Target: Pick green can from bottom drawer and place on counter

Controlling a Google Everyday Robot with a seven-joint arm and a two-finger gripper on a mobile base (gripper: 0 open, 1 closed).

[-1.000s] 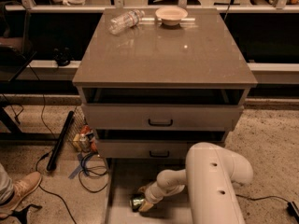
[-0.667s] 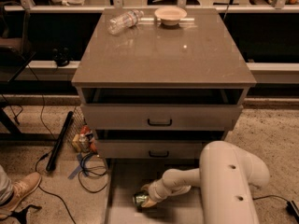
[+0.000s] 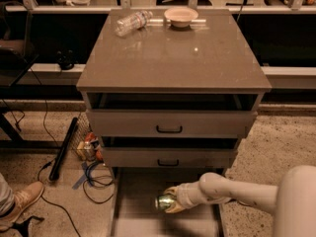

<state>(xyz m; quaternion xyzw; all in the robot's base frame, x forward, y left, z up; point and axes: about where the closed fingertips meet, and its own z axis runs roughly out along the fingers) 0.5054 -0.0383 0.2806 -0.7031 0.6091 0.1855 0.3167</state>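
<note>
Cream pincer (image 3: 172,205) in grey-beige bottom drawer (image 3: 132,195) grips shiny green can (image 3: 163,202).

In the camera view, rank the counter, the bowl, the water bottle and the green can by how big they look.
1. counter, by far the largest.
2. bowl and water bottle: about alike, not ranked.
3. green can, smallest, held in the gripper over the bottom drawer.

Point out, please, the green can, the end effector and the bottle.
green can (image 3: 163,202): camera view, its shiny side, in the bottom drawer (image 3: 143,223).
end effector (image 3: 171,202): camera view, between its fingertips, at the can.
bottle (image 3: 132,22): camera view, mid-body, lying on the counter (image 3: 173,65).
</note>
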